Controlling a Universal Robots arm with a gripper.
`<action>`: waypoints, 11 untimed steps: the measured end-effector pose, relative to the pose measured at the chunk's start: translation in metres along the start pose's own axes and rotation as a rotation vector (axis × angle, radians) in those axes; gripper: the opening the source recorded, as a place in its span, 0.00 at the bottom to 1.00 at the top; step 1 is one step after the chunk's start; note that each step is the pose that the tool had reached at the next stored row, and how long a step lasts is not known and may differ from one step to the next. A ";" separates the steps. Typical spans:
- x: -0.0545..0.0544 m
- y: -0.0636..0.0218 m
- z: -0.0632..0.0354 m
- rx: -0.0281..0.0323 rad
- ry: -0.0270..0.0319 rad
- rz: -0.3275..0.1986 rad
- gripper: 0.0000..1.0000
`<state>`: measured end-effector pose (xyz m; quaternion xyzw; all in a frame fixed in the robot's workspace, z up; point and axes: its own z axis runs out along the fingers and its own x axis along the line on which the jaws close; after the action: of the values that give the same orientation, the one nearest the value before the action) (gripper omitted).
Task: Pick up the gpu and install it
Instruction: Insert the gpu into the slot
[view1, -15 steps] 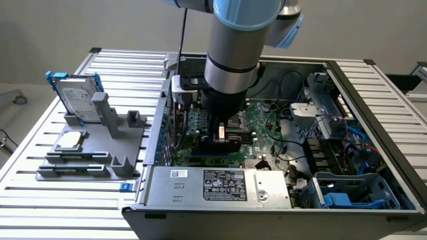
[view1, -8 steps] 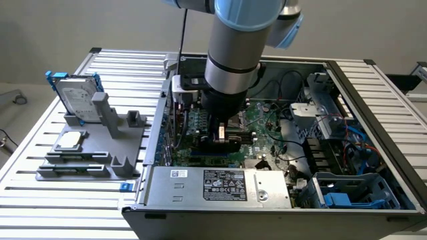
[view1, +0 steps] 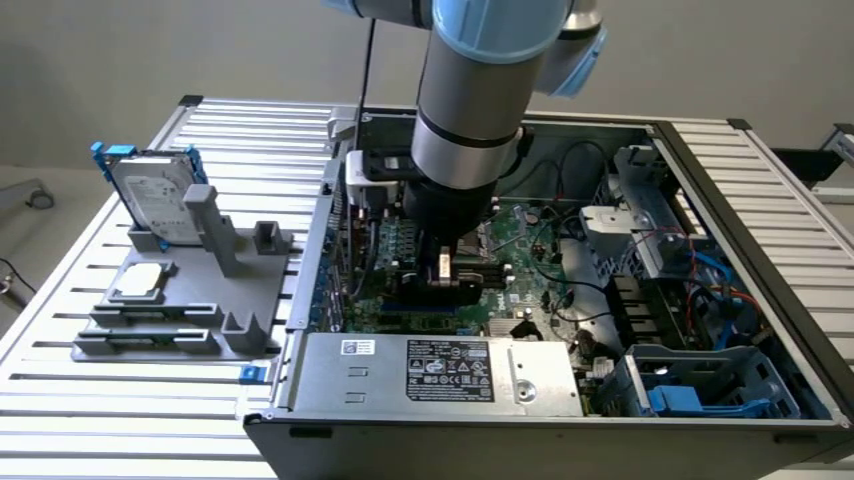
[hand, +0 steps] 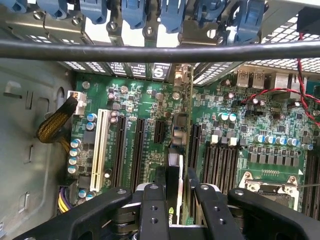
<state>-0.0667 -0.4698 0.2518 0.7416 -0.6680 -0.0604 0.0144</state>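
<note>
Claw (hand: 175, 196) clamps gpu (hand: 179, 132) edge-on over motherboard (hand: 240, 125).

the arm (view1: 467, 120) reaches down into the open computer case (view1: 534, 445), its tool (view1: 447, 283) low over the green motherboard (view1: 514, 235).

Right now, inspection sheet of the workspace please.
Surface: slatted metal table, open PC case on it.
Job's things: gpu edge-on above the motherboard slots; seating cannot be told.
Clutter: grey rack beside the case, with blue-framed hard drive upright and small silver CPU flat.
Grippers: tool shut on the gpu, inside the case.
Cables: red wires, yellow-black bundle, black cable.
Surroundings: grey wall.
</note>
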 end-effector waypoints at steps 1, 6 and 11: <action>0.000 -0.0001 0.0003 -0.0003 -0.0001 0.000 0.27; 0.001 -0.0004 0.0028 -0.0036 -0.0002 0.000 0.27; 0.001 -0.0007 0.0053 -0.0074 -0.0005 0.000 0.27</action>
<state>-0.0665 -0.4705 0.2464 0.7415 -0.6678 -0.0631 0.0170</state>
